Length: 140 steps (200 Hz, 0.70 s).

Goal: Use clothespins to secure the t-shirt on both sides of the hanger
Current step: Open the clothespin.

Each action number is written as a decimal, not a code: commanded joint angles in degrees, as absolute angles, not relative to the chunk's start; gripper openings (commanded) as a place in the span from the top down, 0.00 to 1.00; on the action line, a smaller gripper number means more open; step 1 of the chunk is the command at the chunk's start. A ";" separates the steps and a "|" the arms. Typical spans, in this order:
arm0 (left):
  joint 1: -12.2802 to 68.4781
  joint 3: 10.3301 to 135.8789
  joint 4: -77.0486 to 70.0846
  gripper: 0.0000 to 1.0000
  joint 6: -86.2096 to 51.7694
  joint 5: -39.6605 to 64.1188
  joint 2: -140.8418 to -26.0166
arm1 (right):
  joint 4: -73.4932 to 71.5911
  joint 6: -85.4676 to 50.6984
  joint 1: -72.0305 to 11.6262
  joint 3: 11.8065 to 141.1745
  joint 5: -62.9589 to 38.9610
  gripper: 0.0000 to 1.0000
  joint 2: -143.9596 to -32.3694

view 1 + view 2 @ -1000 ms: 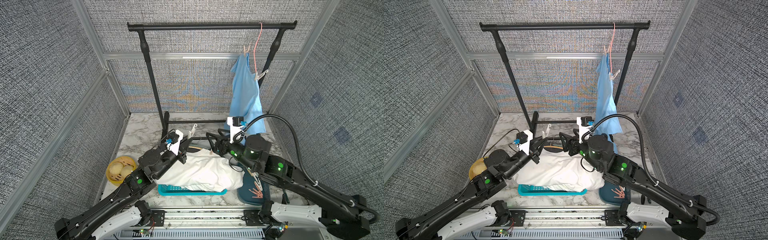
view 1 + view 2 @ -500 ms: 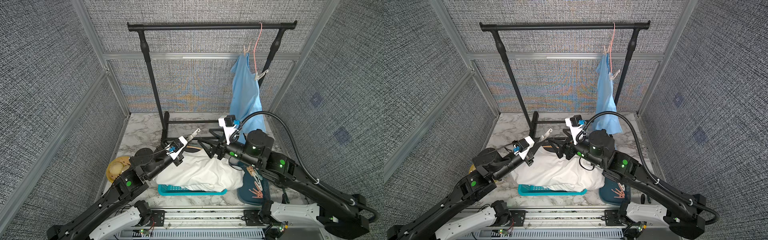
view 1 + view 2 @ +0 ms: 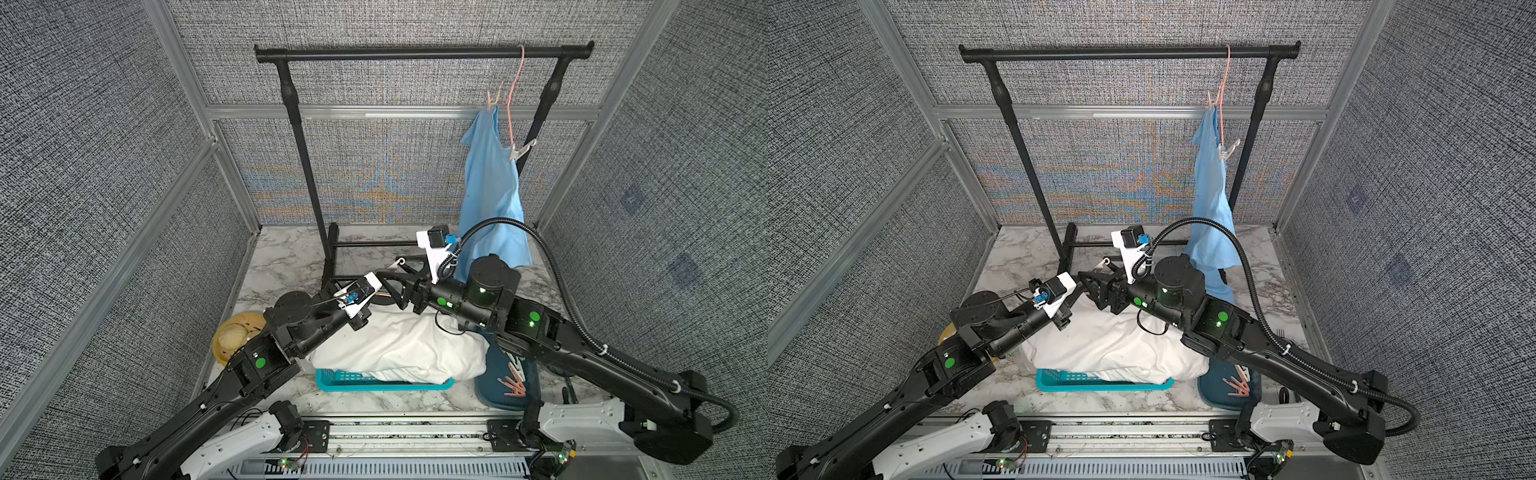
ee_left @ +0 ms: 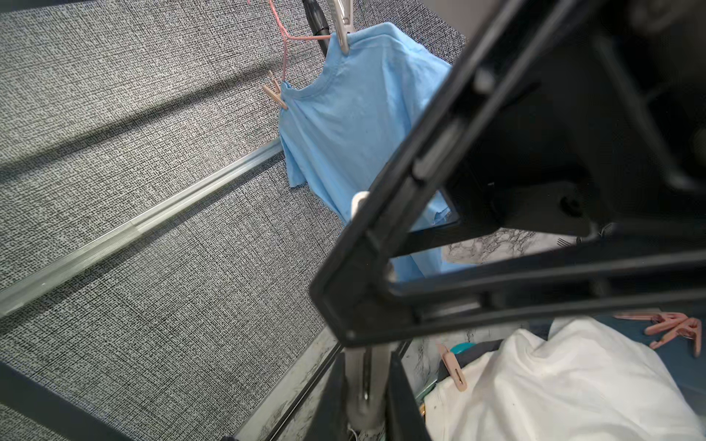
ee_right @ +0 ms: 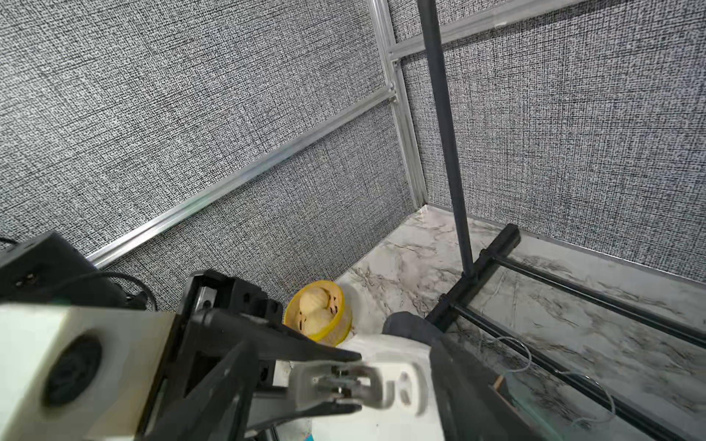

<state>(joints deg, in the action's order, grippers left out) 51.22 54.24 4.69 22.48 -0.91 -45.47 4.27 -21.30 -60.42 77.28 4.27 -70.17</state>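
Observation:
A light blue t-shirt point(image 3: 492, 195) hangs on a pink hanger point(image 3: 513, 89) at the right end of the black rail. One beige clothespin point(image 3: 493, 99) and one white clothespin point(image 3: 519, 150) clip it to the hanger. Over the white cloth, my left gripper point(image 3: 384, 276) is shut on a whitish clothespin point(image 3: 399, 262) whose tail pokes up and back. My right gripper point(image 3: 390, 291) is open, its fingers on either side of that clothespin and the left fingertips. The right wrist view shows that held clothespin point(image 5: 355, 385) between the left gripper's black fingers. The left wrist view shows the t-shirt point(image 4: 355, 114).
A white cloth point(image 3: 395, 345) is heaped in a teal basket point(image 3: 345, 380) at the front. Right of it, a dark blue tray point(image 3: 492, 395) holds several pink clothespins point(image 3: 515, 382). A yellow bowl point(image 3: 237, 336) sits at the left. The rack's black foot bars point(image 3: 374, 243) lie behind the grippers.
My right gripper has moved left until its fingers flank the clothespin held by the left gripper. The left gripper shifted slightly right and back, still holding the pin.

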 commanded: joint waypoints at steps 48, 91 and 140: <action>51.21 54.40 3.35 1.00 22.53 0.33 -46.01 | 0.00 -25.44 -60.56 78.31 3.52 0.60 -72.23; 51.23 53.92 4.30 0.86 22.56 -0.57 -46.58 | 3.95 -25.40 -60.56 78.74 6.62 0.84 -71.65; 50.99 50.09 8.03 0.21 20.88 -10.81 -44.96 | 13.21 -22.74 -58.03 76.91 19.84 1.00 -68.90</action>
<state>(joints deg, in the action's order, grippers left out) 51.20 50.28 5.13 20.93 -5.43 -45.43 8.71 -24.23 -59.86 78.08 12.08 -70.06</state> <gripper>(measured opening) 0.776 0.092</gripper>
